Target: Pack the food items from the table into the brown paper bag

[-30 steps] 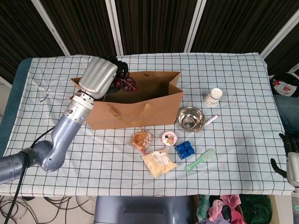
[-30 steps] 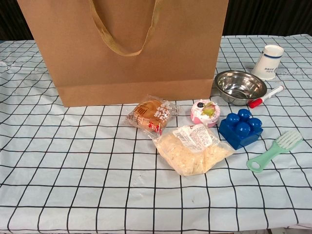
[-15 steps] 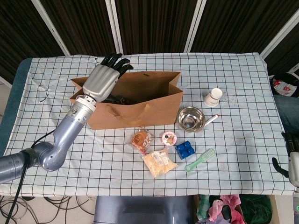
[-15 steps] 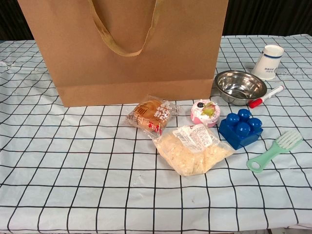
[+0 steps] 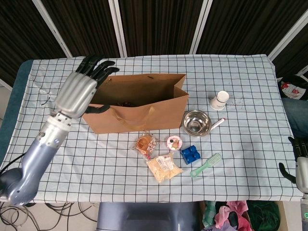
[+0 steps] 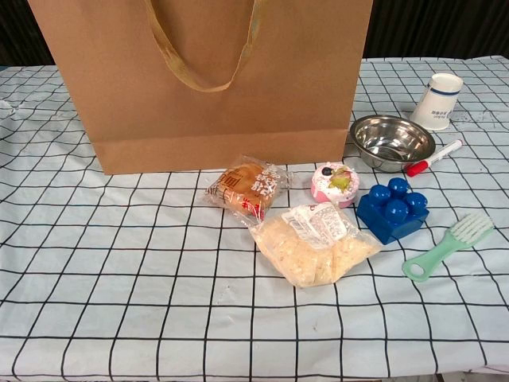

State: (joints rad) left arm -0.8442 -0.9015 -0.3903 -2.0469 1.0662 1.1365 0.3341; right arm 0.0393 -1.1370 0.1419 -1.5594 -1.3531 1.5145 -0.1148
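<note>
The brown paper bag (image 5: 139, 113) (image 6: 215, 87) stands open at mid-table; something dark lies at its bottom, barely visible. My left hand (image 5: 79, 91) hovers above the bag's left end with fingers spread and nothing in it. In front of the bag lie a wrapped bun (image 5: 145, 143) (image 6: 244, 189), a small pink cake (image 5: 173, 142) (image 6: 334, 183) and a clear packet of pale crumbs (image 5: 164, 168) (image 6: 314, 243). My right hand (image 5: 301, 166) shows only partly at the right edge of the head view, off the table; its state is unclear.
A steel bowl (image 5: 196, 122) (image 6: 391, 142), a red-capped marker (image 5: 217, 124) (image 6: 433, 157) and a tipped paper cup (image 5: 219, 100) (image 6: 438, 100) sit right of the bag. A blue block (image 5: 191, 154) (image 6: 392, 209) and a green brush (image 5: 206, 165) (image 6: 449, 245) lie near the food.
My left hand let a dark grape bunch drop into the bag, opened its fingers, and has pulled back to the left and up. The table items have not moved.
</note>
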